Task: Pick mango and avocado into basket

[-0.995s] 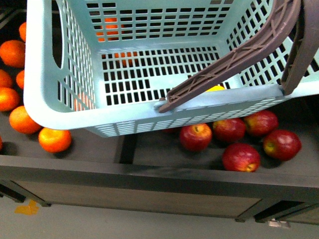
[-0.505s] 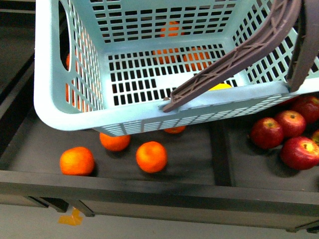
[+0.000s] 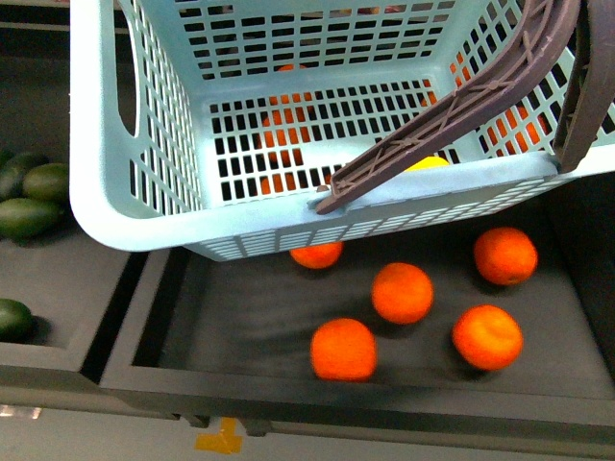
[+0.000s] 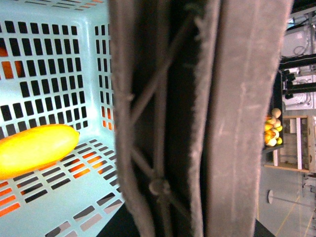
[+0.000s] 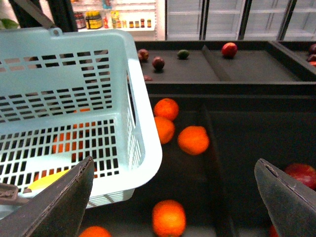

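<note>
Front view: the basket (image 3: 96, 144) fills the upper part of the picture. It hangs tilted above a dark shelf (image 3: 240, 327), clear of the shelf floor.
Shelf: divided into compartments. The basket hangs mostly over the one holding oranges.
Handles: two brown handles (image 3: 452, 106) rise from the near rim toward the upper right. In the left wrist view they fill most of the picture.
Mango: the mango (image 4: 34, 148) lies on its side on the slotted floor of the basket, near a corner. From the front only a yellow sliver shows behind a handle.
Oranges: four oranges (image 3: 402, 292) lie loose and apart in front of the basket, and a fifth is half under its rim.
Avocados: the avocados (image 3: 27, 217) lie in the compartment left of the oranges, outside the basket.
Right pincer: the right gripper (image 5: 174, 161) is spread wide and holds nothing. It hangs over the oranges, beside the basket.
Left pincer: its fingers show at the bottom edge of the left wrist view, on both sides of the basket handles, which it grips.
</note>
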Controlling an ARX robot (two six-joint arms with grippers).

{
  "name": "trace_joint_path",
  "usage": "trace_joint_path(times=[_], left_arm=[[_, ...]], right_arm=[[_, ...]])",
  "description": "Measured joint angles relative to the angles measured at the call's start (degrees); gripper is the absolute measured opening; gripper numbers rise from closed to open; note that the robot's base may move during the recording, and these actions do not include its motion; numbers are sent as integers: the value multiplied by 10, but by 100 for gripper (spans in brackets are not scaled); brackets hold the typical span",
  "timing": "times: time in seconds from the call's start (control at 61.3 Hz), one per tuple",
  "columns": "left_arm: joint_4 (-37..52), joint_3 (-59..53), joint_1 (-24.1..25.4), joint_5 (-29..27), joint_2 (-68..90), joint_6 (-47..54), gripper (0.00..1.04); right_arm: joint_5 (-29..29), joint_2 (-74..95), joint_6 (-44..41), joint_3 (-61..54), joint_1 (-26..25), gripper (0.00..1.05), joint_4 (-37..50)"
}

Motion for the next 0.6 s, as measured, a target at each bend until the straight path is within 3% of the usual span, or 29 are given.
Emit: trace_joint_path(times=[0.603], left_arm=[[0,0,0,-2,0,0,15]], right_arm=[[-1,0,0,0,0,96,0]])
